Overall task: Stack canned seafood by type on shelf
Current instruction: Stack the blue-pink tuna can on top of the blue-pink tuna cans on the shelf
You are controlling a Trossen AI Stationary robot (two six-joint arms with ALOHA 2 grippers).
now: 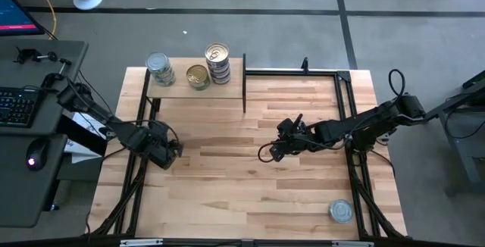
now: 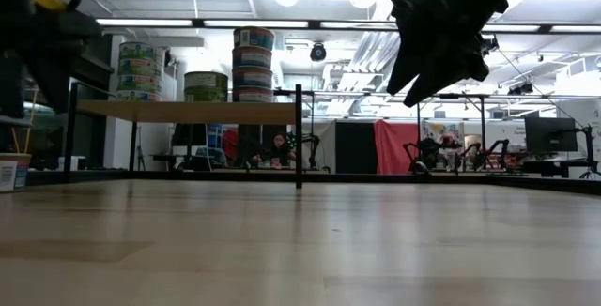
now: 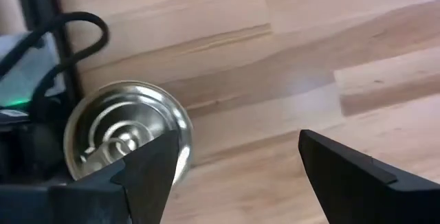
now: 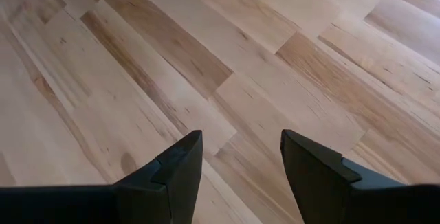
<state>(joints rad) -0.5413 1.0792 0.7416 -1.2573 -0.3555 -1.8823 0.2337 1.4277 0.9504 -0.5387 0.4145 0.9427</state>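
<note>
The pale plank wood surface (image 1: 227,179) lies mostly bare; the right hand (image 4: 237,162) hovers half open, empty, the left hand (image 3: 230,169) wide beside a half-hidden silver round tin (image 3: 127,131).

Three tin stacks (image 1: 198,70) on the shelf (image 1: 227,91), two loose tins (image 1: 341,211)

Keyboard (image 1: 17,107), mouse (image 1: 31,161) on grey desk (image 1: 34,201), red curtain (image 2: 396,146)

Tin (image 3: 127,138) partly behind the left pincer's finger (image 3: 148,176); label text on shelf tins (image 2: 252,67) illegible.
</note>
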